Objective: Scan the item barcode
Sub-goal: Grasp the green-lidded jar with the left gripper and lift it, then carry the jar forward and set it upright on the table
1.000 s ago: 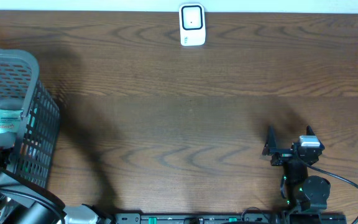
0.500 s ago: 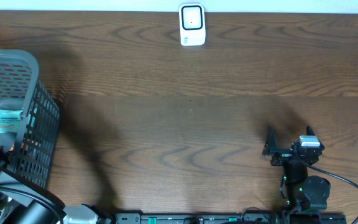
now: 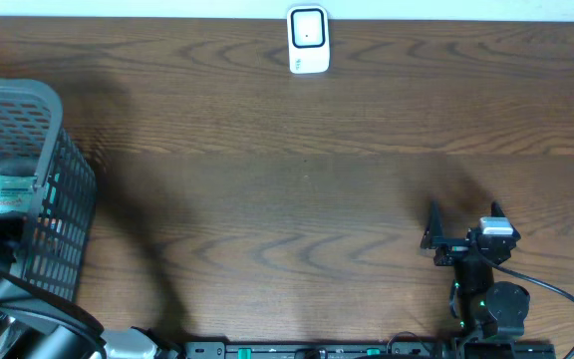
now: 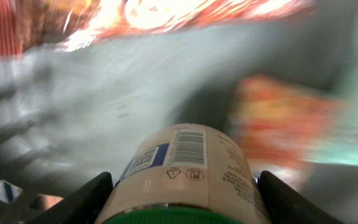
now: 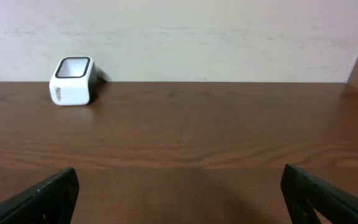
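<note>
**Left gripper down in the basket, jaws either side of a bottle**

Left gripper (image 4: 185, 186) sits low inside the grey mesh basket (image 3: 63, 189) at the table's (image 3: 297, 170) left edge, its two dark fingers (image 4: 98, 190) flanking a cream-coloured bottle (image 4: 185, 158) and lying close against both sides. They most likely pinch it. The right gripper (image 5: 182, 190) stands wide and empty over bare wood, well apart from the basket, facing the white scanner (image 3: 308, 40) at the far edge.

The bottle lies among blurred orange packets (image 4: 284, 118), green cap (image 4: 179, 216) toward the wrist camera. Its barcode (image 4: 188, 146) faces up on the label.

Handling, as a judgement: the bottle looks like rigid plastic, so it should take a firm squeeze without denting. Its round, smooth label could let it roll or slide between flat pads. Weight is unknown — if it is full, it may sag from a grip this near the cap.

The best hold is probably across the body just below the cap, clear of the barcode, so the code stays uncovered when shown to the scanner. The soft packets nearby could drag along on the lift.
</note>
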Motion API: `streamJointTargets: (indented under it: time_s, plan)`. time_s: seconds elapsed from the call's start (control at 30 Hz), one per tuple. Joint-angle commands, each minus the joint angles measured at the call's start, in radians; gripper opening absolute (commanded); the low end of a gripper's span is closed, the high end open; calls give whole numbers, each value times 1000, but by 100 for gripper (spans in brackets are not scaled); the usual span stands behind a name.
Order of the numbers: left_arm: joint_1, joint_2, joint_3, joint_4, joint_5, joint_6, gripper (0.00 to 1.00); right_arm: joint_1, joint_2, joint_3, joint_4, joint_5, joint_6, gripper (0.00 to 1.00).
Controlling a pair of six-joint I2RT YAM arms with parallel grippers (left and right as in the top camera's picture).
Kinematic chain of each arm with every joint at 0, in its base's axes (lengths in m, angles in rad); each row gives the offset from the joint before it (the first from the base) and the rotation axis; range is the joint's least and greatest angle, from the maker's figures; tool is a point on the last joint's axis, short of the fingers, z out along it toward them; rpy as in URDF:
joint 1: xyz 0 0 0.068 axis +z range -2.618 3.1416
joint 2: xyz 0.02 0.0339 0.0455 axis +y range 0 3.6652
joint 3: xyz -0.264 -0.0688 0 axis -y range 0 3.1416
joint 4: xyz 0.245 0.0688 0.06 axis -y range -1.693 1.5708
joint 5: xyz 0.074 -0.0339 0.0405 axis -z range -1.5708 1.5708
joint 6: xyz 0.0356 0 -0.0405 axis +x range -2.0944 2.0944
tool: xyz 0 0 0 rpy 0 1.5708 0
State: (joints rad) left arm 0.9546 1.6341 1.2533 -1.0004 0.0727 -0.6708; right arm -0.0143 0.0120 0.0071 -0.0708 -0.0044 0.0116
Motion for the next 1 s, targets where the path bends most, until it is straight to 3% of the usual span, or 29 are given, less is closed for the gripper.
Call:
streamJointTargets:
  time_s: [0.0, 0.03, 0.1, 0.27, 0.43, 0.5, 0.67, 0.97]
  plan:
    - [3, -73, 237, -42, 107, 50, 66, -2, -4, -2, -5, 3, 10, 99]
    - [3, -115, 363, -61, 159, 50, 66, -2, -4, -2, -4, 3, 10, 99]
    - [3, -149, 428, -60, 227, 49, 66, -2, -4, -2, -4, 3, 10, 99]
    - [-27, -256, 489, -23, 528, 9, 67, -2, -4, -2, -4, 3, 10, 99]
    - [-232, -301, 489, -25, 652, -12, 67, -2, -4, -2, -4, 3, 10, 99]
    - [-346, -299, 488, -26, 622, -16, 67, -2, -4, -2, -4, 3, 10, 99]
    - [-686, -259, 470, -30, 394, -92, 67, -2, -4, -2, -4, 3, 10, 99]
    - [-1258, -37, 452, -59, -34, -472, 68, -2, -4, -2, -4, 3, 10, 99]
